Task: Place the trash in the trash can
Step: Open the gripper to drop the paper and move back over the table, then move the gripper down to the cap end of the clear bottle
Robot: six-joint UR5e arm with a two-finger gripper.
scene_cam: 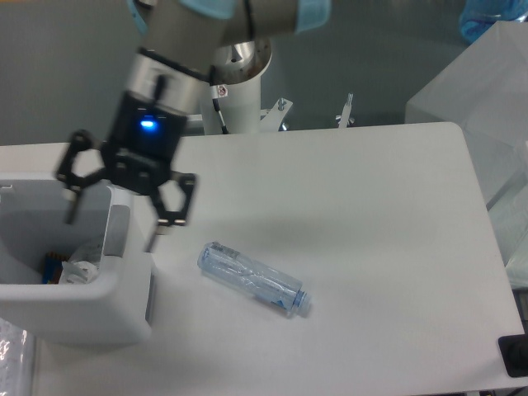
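The white trash can [124, 309] stands at the table's left edge. Inside it lies a crumpled white paper wad [84, 268] beside a blue-and-orange wrapper [53, 269]. A crushed clear bluish plastic bottle [252, 278] with a cap lies on the white table, right of the can. My gripper [113, 223] hangs open and empty above the can's right rim, its fingers [163, 216] spread wide. It is up and to the left of the bottle, not touching it.
The arm's white base column [231, 78] stands at the back of the table. A translucent frosted box [487, 107] sits off the right edge. A dark object [515, 356] shows at the bottom right corner.
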